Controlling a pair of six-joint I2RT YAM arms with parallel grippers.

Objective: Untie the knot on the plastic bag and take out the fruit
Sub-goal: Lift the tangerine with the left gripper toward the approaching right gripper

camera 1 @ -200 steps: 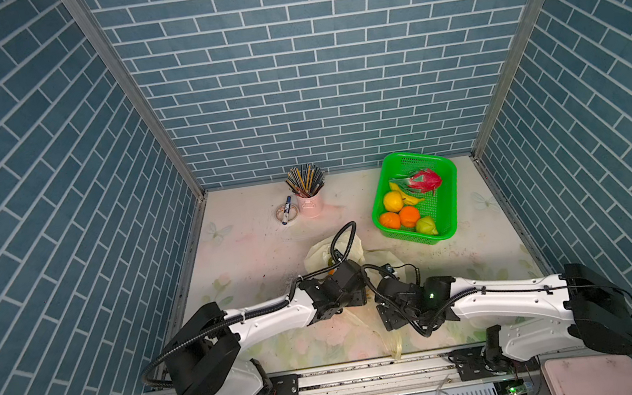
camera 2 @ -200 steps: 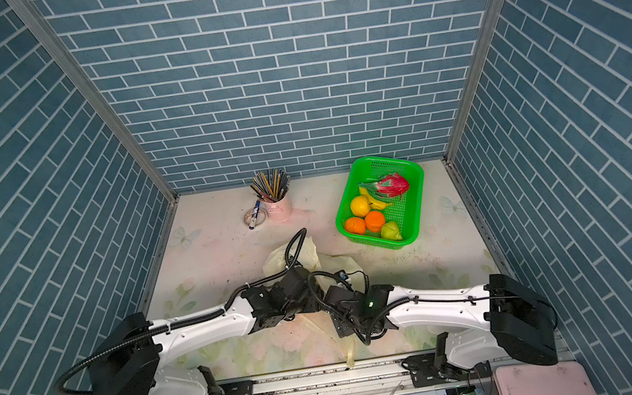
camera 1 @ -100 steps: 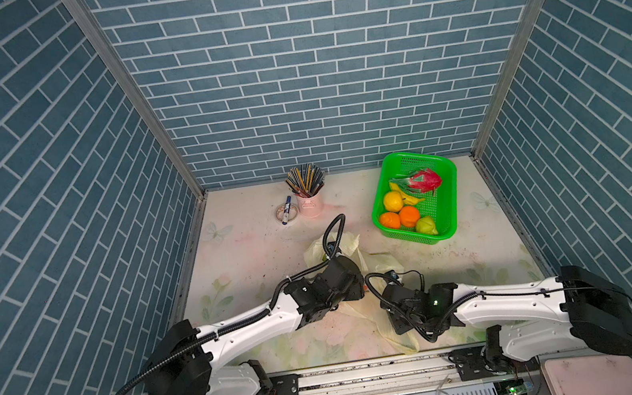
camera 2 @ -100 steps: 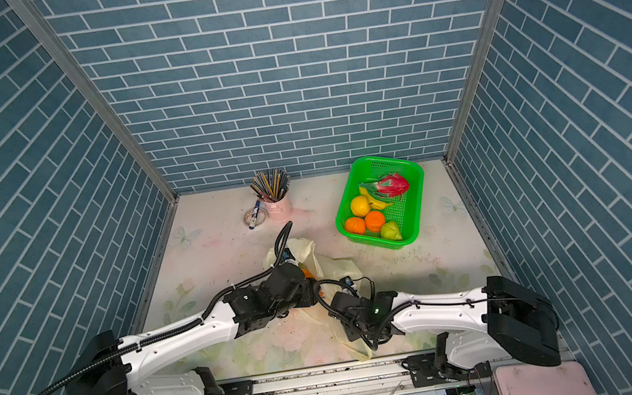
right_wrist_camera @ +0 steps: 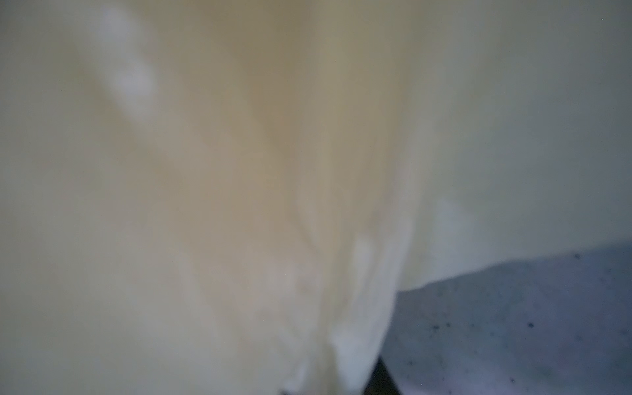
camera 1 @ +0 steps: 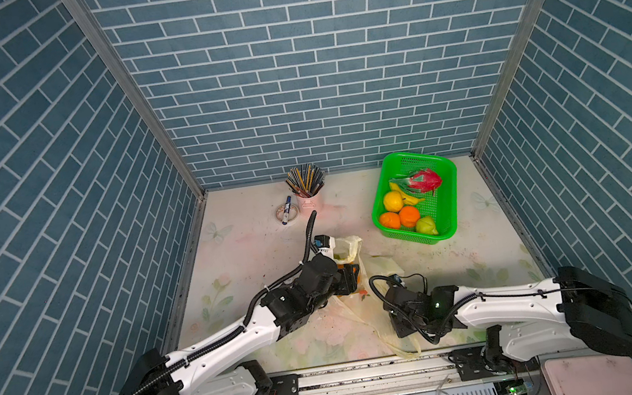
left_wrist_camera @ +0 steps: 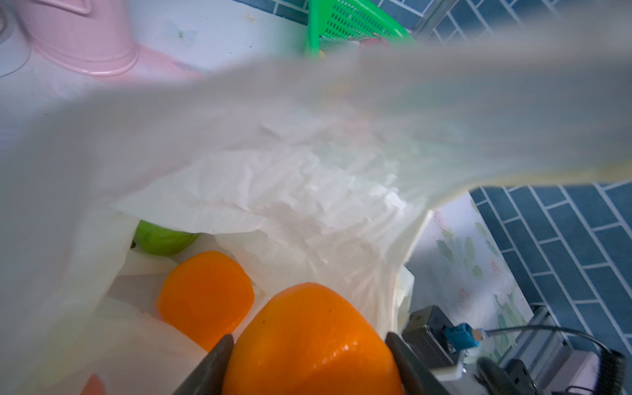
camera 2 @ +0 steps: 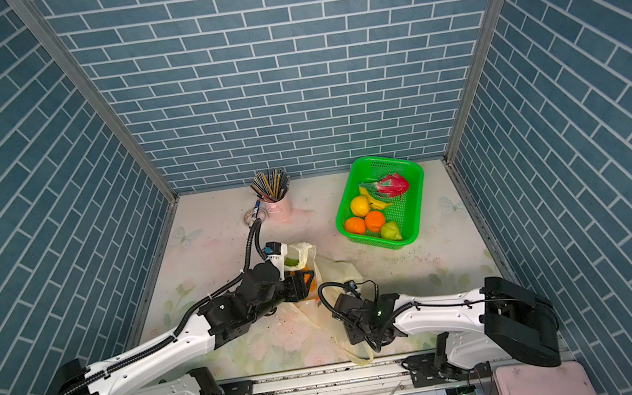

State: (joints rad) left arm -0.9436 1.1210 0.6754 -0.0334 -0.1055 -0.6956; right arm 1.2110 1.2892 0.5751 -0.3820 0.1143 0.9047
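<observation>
On the tabletop (camera 1: 254,249), left end effector (left_wrist_camera: 308,338) clasps orange fruit (left_wrist_camera: 307,314) inside plastic bag (left_wrist_camera: 307,191)

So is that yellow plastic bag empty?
Not empty: the crinkly pale yellow plastic bag holds a round orange fruit and a green lumpy fruit.

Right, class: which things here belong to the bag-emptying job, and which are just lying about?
Job: plastic bag; orange in left gripper; second orange and green fruit inside; green basket.
Lying about: pencil cup; tape roll; marker.
</observation>
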